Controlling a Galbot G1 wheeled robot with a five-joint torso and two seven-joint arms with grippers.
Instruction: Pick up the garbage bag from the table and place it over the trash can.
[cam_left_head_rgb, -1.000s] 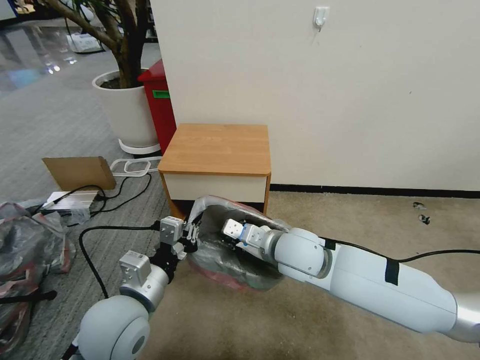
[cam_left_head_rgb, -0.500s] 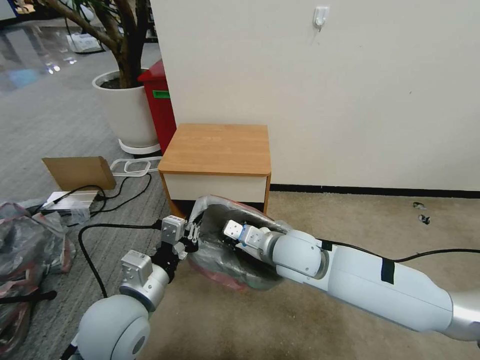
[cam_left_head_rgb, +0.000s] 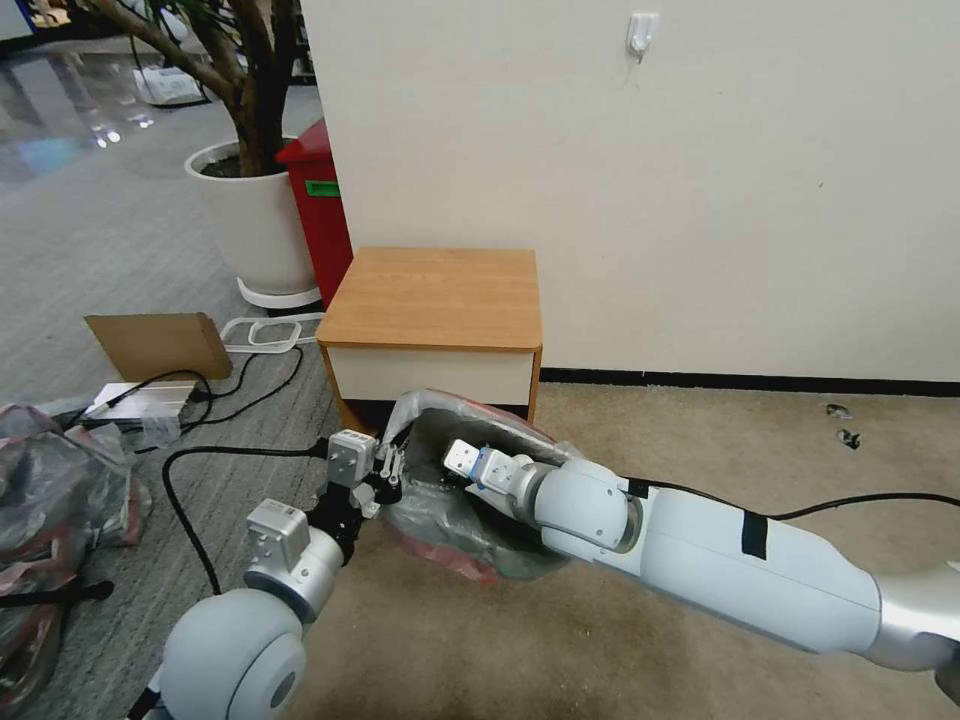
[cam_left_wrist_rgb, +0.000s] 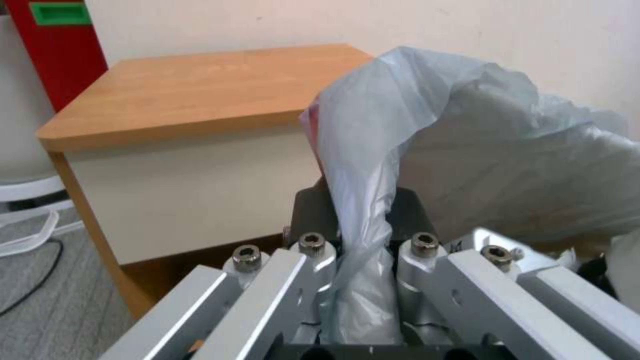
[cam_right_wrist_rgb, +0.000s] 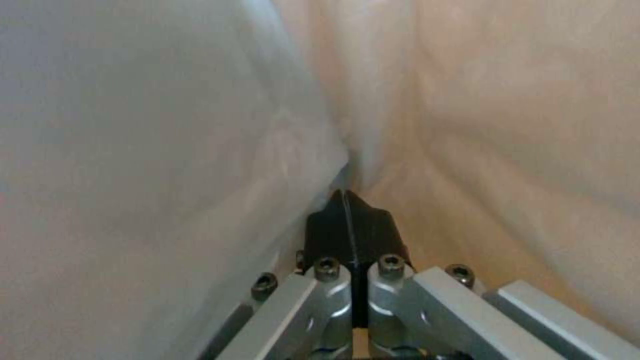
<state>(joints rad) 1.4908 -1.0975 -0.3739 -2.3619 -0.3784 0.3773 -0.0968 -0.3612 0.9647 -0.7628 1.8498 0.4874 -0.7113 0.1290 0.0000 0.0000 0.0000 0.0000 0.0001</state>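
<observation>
The thin translucent grey plastic garbage bag (cam_left_head_rgb: 455, 500) with its pink-red rim sits at lower centre, off the orange-brown wooden table (cam_left_head_rgb: 435, 295) and draped over what is judged to be the hidden trash can. The left gripper (cam_left_wrist_rgb: 360, 250) pinches the bag's edge between its jaws. The right gripper (cam_right_wrist_rgb: 350, 220), jaws pressed together, reaches inside the bag. Spreading the liner appears unfinished.

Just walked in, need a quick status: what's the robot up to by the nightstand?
It is fitting the garbage bag over something low on the floor in front of the table. The left gripper is shut on the bag's edge. The right gripper, fingers pressed together, reaches inside the opened bag. The table top is bare.
</observation>
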